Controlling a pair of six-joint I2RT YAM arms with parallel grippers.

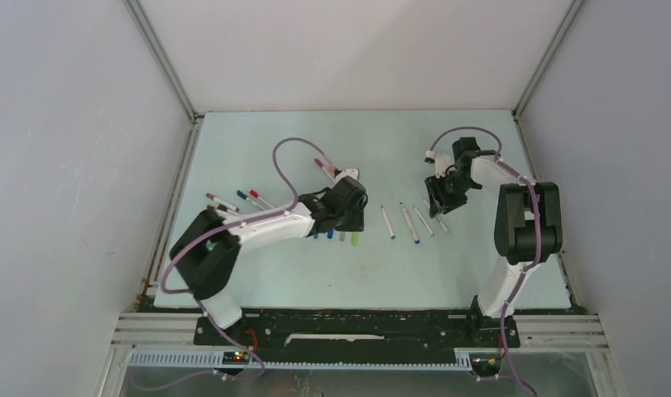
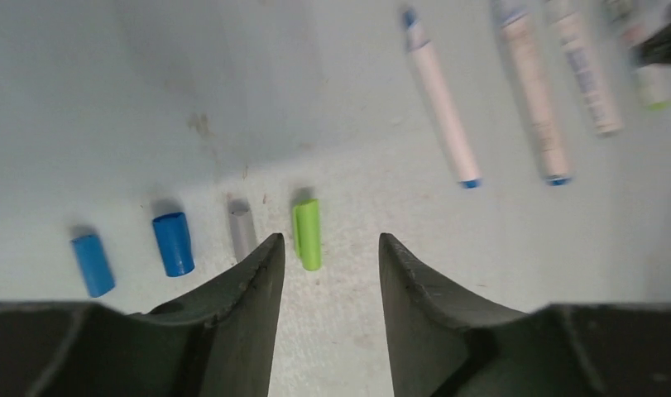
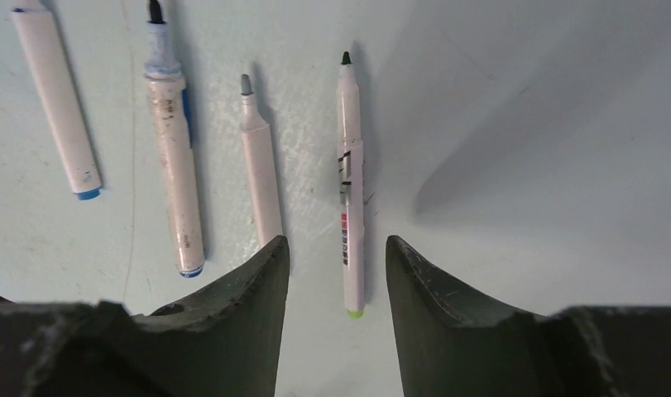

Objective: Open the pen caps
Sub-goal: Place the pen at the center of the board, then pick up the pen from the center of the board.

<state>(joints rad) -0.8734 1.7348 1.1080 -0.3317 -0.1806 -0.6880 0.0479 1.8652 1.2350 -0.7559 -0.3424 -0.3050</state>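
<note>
Four down, and the scoreboard is laid out on the table (image 1: 257, 281). In front of the left gripper (image 2: 328, 248) a tidy row of loose caps: two blue caps (image 2: 173, 244), a grey cap (image 2: 242, 230) and a green cap (image 2: 307, 234), that last one lying flat just beyond the fingertips. The left fingers are apart with nothing between them.

Over on the right, the matching barrels lie side by side with tips bare: two blue-ended pens (image 3: 174, 165), a grey-tipped pen (image 3: 261, 165) and the green pen (image 3: 351, 182). The green one rests on the table and runs up through the gap between the right gripper (image 3: 338, 248) fingers, which are spread and clamp nothing.

So both hands look free, and that reads as the green pen's round finished. What's left? From above, a cluster of capped pens (image 1: 245, 198) waits at the left of the table (four or five, hard to count from here), plus a magenta pen (image 1: 322, 164) lying apart behind the left wrist. By my reckoning, a bit under halfway.
</note>
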